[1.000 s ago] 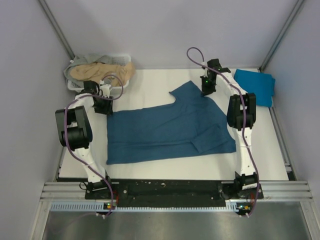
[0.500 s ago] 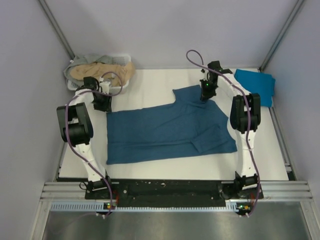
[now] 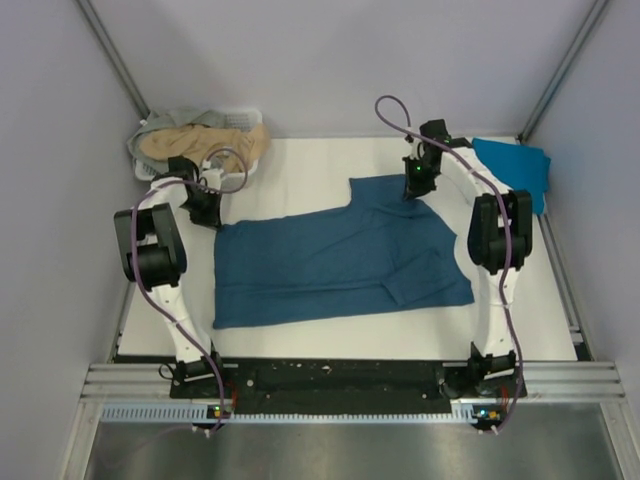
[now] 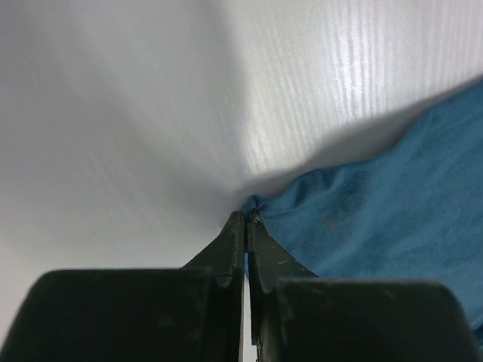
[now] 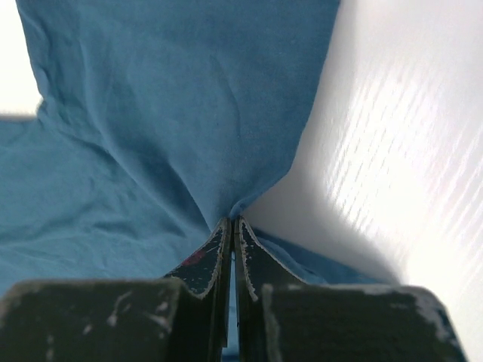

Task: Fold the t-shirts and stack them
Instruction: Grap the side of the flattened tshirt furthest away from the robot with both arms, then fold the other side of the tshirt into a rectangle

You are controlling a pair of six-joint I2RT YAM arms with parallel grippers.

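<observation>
Pinching far corners of dark teal-blue t-shirt (image 3: pixel 330 262), spread on white table (image 3: pixel 300 165), with left hand (image 4: pixel 247 219) and right hand (image 5: pixel 232 220) both clamped tight.

We see the L arm reaching fwd, elbow raised, wrist angled inward. L gripper (image 3: pixel 213 215) sits low, fingers (image 4: pixel 225 255) pressed flat together w/ a corner of the dark teal t-shirt (image 3: pixel 330 262) nipped at the tips. R arm stretches further fwd, forearm leaning left. R gripper (image 3: pixel 416 186) points down, fingers (image 5: pixel 208 258) closed tight, same shirt's cloth pinched btwn tips.
</observation>
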